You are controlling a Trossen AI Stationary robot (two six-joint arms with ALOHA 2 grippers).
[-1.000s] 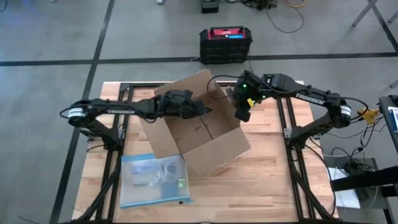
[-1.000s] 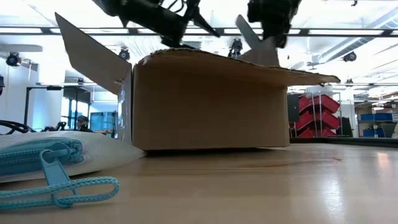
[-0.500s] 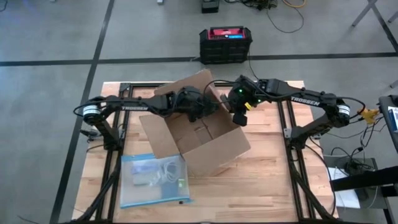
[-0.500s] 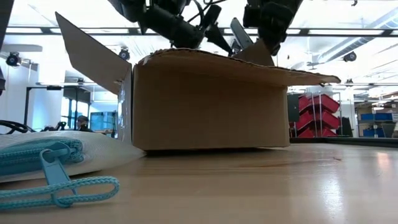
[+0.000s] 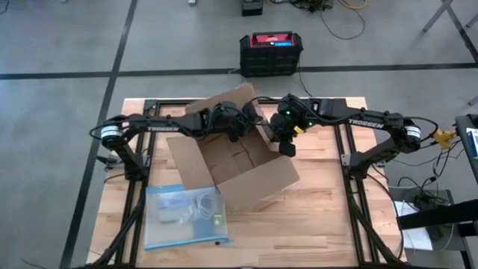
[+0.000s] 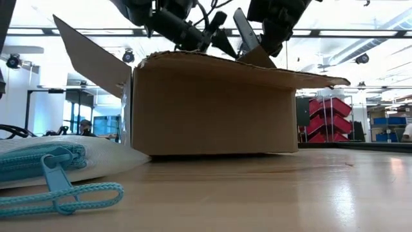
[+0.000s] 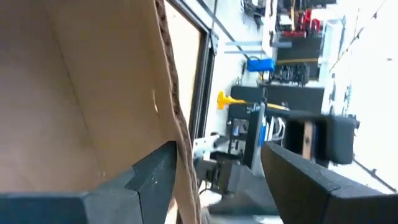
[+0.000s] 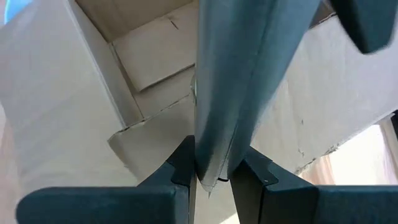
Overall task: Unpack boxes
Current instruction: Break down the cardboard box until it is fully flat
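Both dark six-joint arms reach inward from opposite sides and meet high over the table's middle, the left gripper (image 5: 251, 128) with its two dark fingers (image 7: 149, 180) about half open, the right gripper (image 5: 287, 149) angled downward, its fingers (image 8: 186, 163) pinched close together.

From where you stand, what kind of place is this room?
Probably a robotics lab or workshop: a wooden table on a grey concrete floor, loose cables on it, and red storage bins on racks behind.
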